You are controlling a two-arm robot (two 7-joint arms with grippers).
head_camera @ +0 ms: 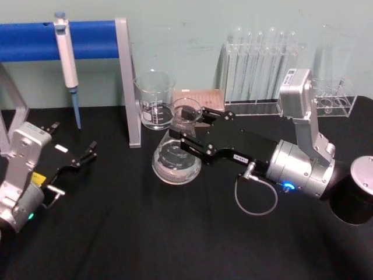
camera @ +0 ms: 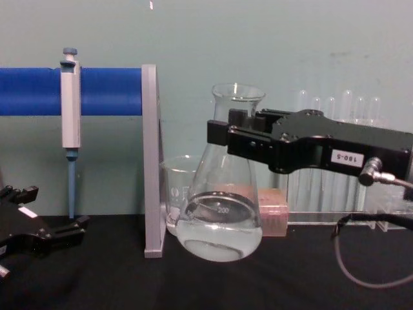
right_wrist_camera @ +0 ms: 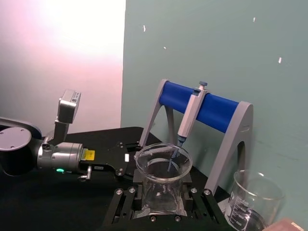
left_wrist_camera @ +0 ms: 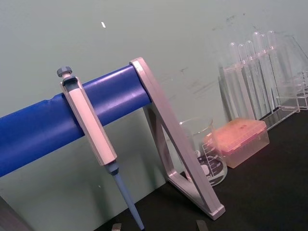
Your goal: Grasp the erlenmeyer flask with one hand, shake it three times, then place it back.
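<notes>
1. A black, matte table carries everything but a lifted flask.
2. At its near left the left pincer lies idle, its two thin black fingers spread apart with nothing between them.
3. Reaching in from the right, the right pincer is black and flat-sided, with a small white label reading "180-5". It is clamped on the narrow neck of the erlenmeyer flask, one jaw on each side.
4. The flask is clear glass, a wide cone under a flared round rim. It hangs over the middle of the table, tilted, with clear liquid pooled in its base. The jaws hide part of the neck, and the base is clear of the table.
5. Just behind it stands a cylindrical glass beaker with a printed scale.
6. Left of the beaker is a grey metal stand with a round blue bar, where a grey pipette hangs.
7. Farthest back, by the wall, are a pink box, partly hidden, and a clear rack of tall test tubes.
</notes>
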